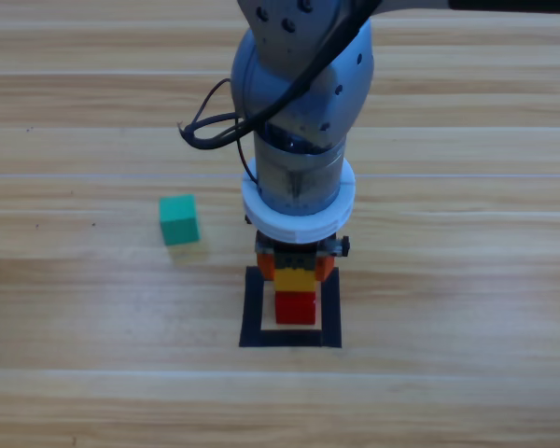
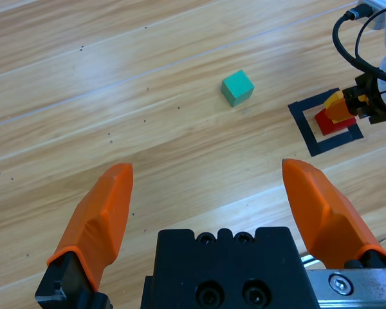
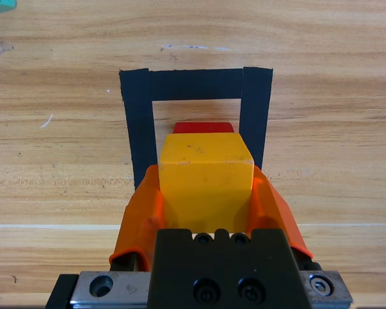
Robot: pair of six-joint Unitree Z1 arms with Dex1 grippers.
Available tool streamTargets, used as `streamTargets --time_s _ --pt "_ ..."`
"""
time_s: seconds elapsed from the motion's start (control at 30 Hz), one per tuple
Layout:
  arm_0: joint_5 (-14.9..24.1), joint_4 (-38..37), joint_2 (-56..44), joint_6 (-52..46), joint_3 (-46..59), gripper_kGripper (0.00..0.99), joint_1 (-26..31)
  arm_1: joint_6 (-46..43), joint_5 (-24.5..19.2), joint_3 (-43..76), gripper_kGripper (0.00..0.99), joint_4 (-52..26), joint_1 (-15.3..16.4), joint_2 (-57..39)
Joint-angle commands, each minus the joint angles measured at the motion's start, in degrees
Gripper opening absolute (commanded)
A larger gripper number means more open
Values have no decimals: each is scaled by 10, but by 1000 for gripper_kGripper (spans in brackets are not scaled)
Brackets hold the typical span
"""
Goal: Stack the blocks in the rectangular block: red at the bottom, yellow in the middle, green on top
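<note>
Orange fingers (image 3: 145,212) of the right gripper (image 3: 206,209) clamped on the yellow cube (image 3: 206,177), above the red cube (image 1: 296,307) inside the black square outline (image 1: 252,313), square to it, left gripper (image 2: 209,193) spread wide and empty, seen only by its wrist camera, green cube (image 1: 179,219) apart at left.

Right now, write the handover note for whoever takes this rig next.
Right end effector: shut on the yellow cube, holding it over the red cube inside the black square outline.
Left end effector: open, holding nothing, off to the side and facing the stack.
Green cube: loose on the table, left of the outline.
Done: red is placed.
Left: release yellow onto red, then pick green and stack it on top.
</note>
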Motion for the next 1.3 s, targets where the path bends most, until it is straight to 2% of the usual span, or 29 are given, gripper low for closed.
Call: streamTargets --time_s 0.03,0.1,0.23,0.3,0.37,0.47,0.5,0.53,0.8,0.93,1.03,1.07,1.13,1.23,1.3 --pt "-4 -11 8 -7 14 990 9 1 -1 -1 8 8 20 34" --pt "-4 -12 8 -7 17 990 9 1 -1 -1 11 9 20 34" --pt "-3 -14 8 -7 19 990 9 1 1 -3 97 9 19 34" --pt "-4 -14 8 -7 19 990 9 1 1 -3 199 8 19 35" --pt "-4 -16 8 -7 20 990 9 1 2 -3 405 9 19 35" --pt "-4 -16 8 -7 20 990 9 2 -1 -3 810 11 20 35" --pt "-4 -16 8 -7 20 989 9 2 -2 -4 920 12 20 35" --pt "-4 -17 8 -7 20 989 9 2 -2 -3 983 14 20 35" --pt "-4 -20 13 -7 21 989 9 -1 -26 -6 990 21 21 4" --pt "-3 -34 32 -12 11 989 9 -4 -58 -7 990 21 37 -53" --pt "-8 -35 95 -30 -36 989 13 -12 -89 -7 990 21 57 -99" --pt "-19 -35 117 -37 -56 990 22 -19 -99 -6 990 21 63 -117" --pt "-76 -35 161 -42 -97 990 64 -28 -113 6 990 21 67 -144" --pt "-122 -37 198 -55 -132 990 94 -50 -136 43 990 21 67 -188" --pt "-138 -40 234 -73 -152 990 103 -64 -161 97 990 19 64 -232"
